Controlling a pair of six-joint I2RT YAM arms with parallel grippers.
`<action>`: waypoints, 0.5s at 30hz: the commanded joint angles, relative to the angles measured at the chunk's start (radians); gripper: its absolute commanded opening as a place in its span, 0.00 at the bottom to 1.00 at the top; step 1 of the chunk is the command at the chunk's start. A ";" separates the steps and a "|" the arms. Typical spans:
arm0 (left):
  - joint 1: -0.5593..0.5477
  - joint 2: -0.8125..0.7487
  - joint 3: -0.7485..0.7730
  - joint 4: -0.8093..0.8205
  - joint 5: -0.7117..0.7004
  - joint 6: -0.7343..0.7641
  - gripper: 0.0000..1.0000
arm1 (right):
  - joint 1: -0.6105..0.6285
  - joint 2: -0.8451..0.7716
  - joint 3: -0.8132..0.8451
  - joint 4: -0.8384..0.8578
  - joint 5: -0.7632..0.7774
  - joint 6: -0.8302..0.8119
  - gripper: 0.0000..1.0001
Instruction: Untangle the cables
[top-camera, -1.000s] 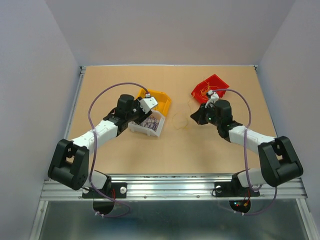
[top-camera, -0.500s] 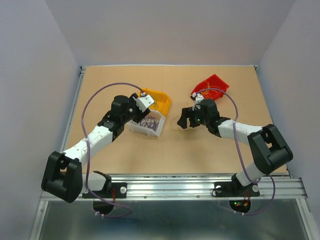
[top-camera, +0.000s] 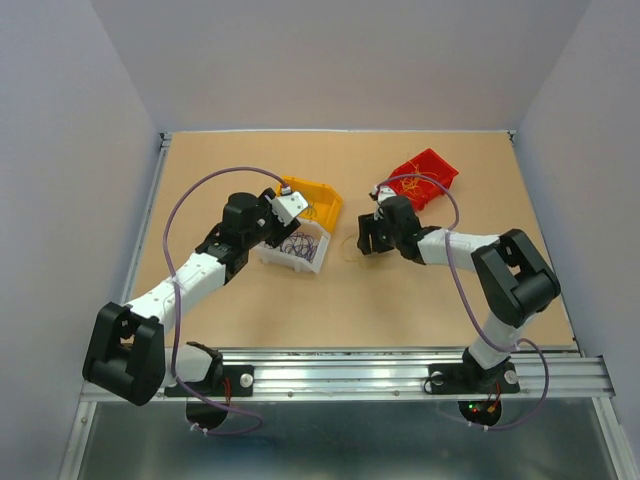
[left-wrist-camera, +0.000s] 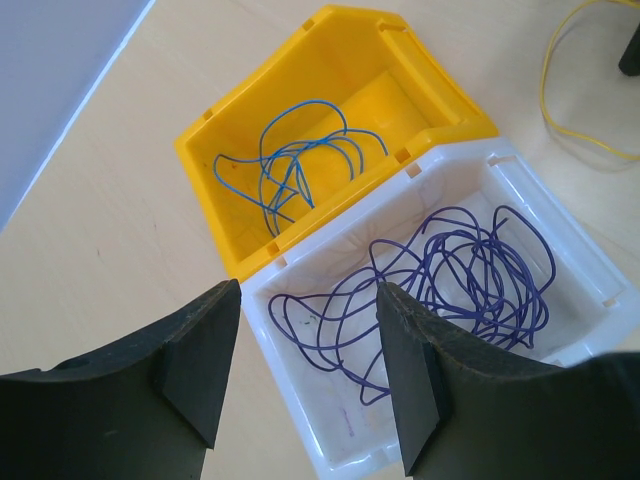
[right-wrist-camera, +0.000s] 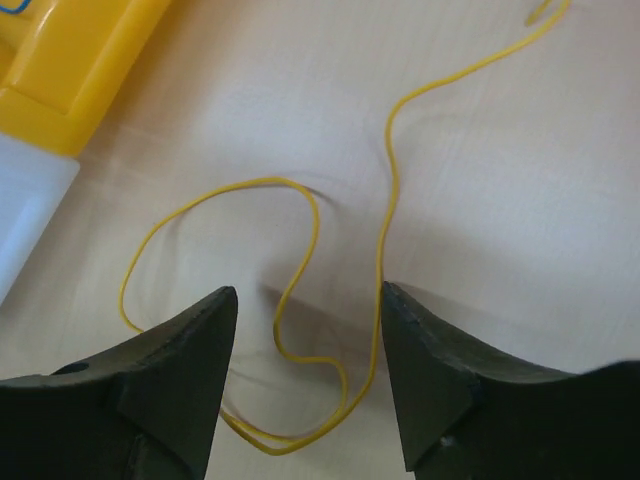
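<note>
Cables (top-camera: 297, 243) are found in separate spots. Purple cable (left-wrist-camera: 450, 280) is coiled loose in white bin (left-wrist-camera: 570, 225); blue cable (left-wrist-camera: 295, 165) is in yellow bin (left-wrist-camera: 225, 200), which touches the white one. Yellow cable (right-wrist-camera: 383, 240) is laid in loops on tabletop (right-wrist-camera: 500, 200), betw. those bins and red bin (top-camera: 432, 165), where orange-yellow strands (top-camera: 410, 180) are seen. L fingers (left-wrist-camera: 200, 360) are seen open above white bin, nothing gripped. R fingers (right-wrist-camera: 180, 370) are spread open over yellow cable, one each side of a loop; contact can't be told.
</note>
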 joint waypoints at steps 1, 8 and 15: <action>-0.002 -0.038 -0.007 0.043 0.004 -0.006 0.68 | 0.022 0.014 0.077 -0.060 0.111 -0.017 0.51; -0.002 -0.046 -0.009 0.042 0.004 -0.009 0.68 | 0.025 -0.006 0.110 -0.077 0.146 -0.008 0.01; -0.001 -0.097 -0.044 0.100 -0.075 -0.032 0.68 | -0.063 -0.062 0.260 -0.078 0.213 0.032 0.00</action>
